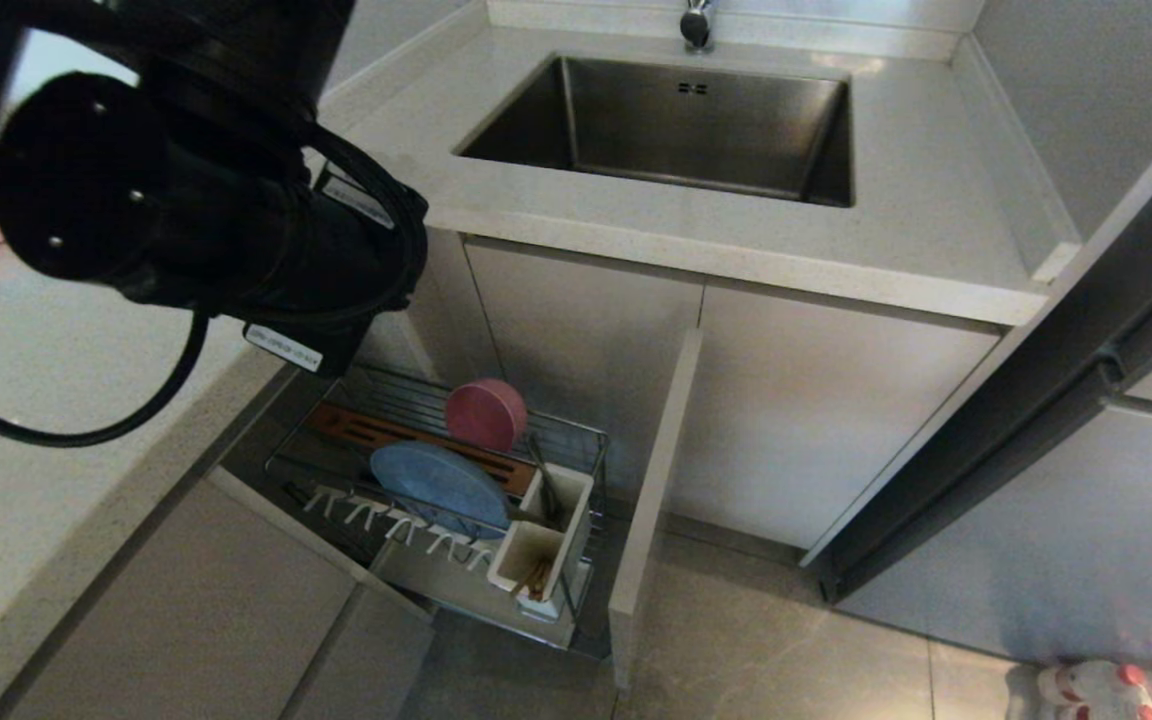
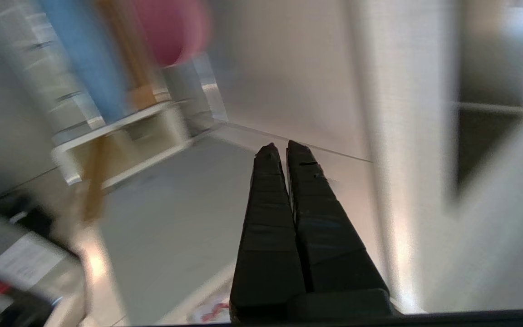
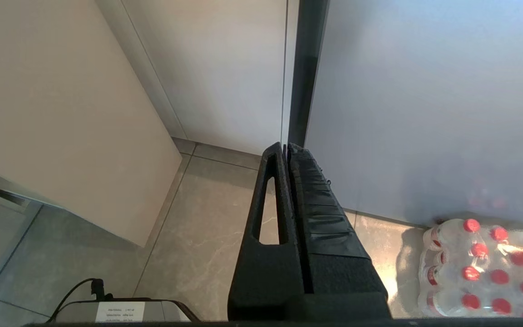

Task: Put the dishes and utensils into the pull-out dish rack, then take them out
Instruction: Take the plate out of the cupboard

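Loading looks done: the pink bowl (image 1: 485, 413) and blue plate (image 1: 439, 488) stand in the pull-out dish rack (image 1: 576, 437), chopsticks (image 1: 536, 578) boxed. Unloading remains; the left claw (image 2: 278, 146) is clenched, empty.

Head view: even, soft indoor light; pale glare lies on the surface (image 1: 896, 170) behind the sink (image 1: 696, 120). The rack (image 1: 456, 480) sits in cabinet shadow. The near arm is dark and out of focus.

Left wrist view: heavy motion blur smears the background; the left end effector (image 2: 284, 147) stays sharp.

Right wrist view: sharp, with bright floor glare beside the bottles (image 3: 479, 268).
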